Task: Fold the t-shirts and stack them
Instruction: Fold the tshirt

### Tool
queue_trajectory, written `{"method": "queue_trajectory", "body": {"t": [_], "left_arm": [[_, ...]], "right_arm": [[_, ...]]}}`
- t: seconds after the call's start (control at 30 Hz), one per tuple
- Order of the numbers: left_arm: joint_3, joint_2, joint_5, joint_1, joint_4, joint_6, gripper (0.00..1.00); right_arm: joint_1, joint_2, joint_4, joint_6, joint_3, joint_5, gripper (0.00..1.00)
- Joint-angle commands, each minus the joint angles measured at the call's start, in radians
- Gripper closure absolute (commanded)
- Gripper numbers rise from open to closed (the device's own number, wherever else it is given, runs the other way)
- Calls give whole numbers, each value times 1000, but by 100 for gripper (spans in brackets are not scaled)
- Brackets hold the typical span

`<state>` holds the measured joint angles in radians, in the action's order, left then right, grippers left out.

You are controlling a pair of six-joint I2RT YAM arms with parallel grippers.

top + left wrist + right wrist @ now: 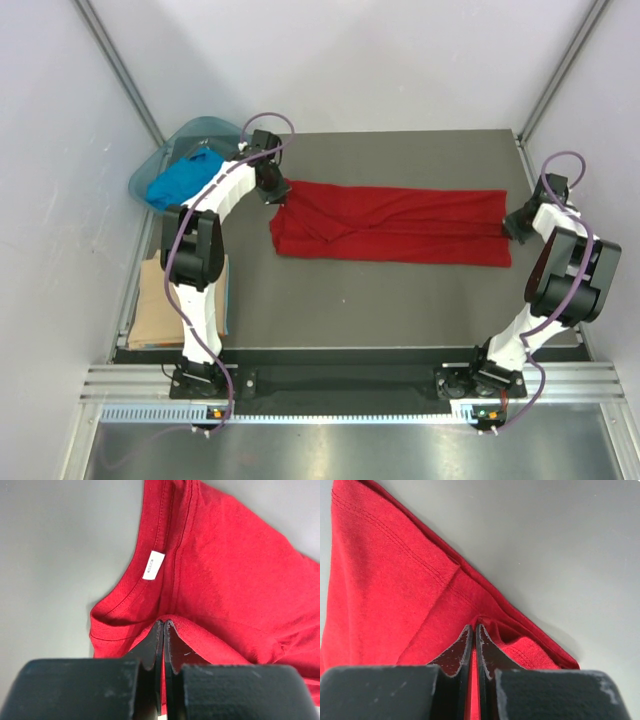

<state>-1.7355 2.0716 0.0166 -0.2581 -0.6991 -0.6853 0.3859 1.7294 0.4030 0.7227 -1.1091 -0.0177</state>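
Because the left gripper (163,626) and the right gripper (474,628) each pinch one end of the red t-shirt (400,225), it lies stretched across the table (350,300). The cloth looks light and limp (likely sagging wherever unsupported), so it is probably best held at collar and hem.

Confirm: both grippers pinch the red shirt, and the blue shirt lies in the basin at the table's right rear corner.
Wrong corner: the top external view shows the blue shirt in the basin at left rear. The left gripper and right gripper do pinch the red shirt.
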Motion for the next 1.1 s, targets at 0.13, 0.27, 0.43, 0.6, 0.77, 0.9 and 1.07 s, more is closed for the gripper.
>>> {"method": "queue_trajectory", "body": {"t": [0.13,0.27,0.43,0.6,0.77,0.9,1.07], "left_arm": [[-79,35,16,13,23,7,100],[-84,56,31,13,20,10,100],[-107,87,0,14,16,23,100],[-130,104,-12,14,26,26,100],[-151,113,-52,14,24,30,100],[-157,116,-63,14,39,38,100],[-168,124,-58,14,29,44,100]], "right_arm": [[-5,7,-62,18,-57,-7,100],[-5,13,-73,17,-61,-2,100],[-12,27,-58,14,-86,-2,82],[-35,-25,-23,10,-95,-56,65],[-54,-85,-4,52,-69,-50,66],[-79,-80,-18,70,-21,-45,72],[-71,-51,-73,64,21,-51,75]]}}
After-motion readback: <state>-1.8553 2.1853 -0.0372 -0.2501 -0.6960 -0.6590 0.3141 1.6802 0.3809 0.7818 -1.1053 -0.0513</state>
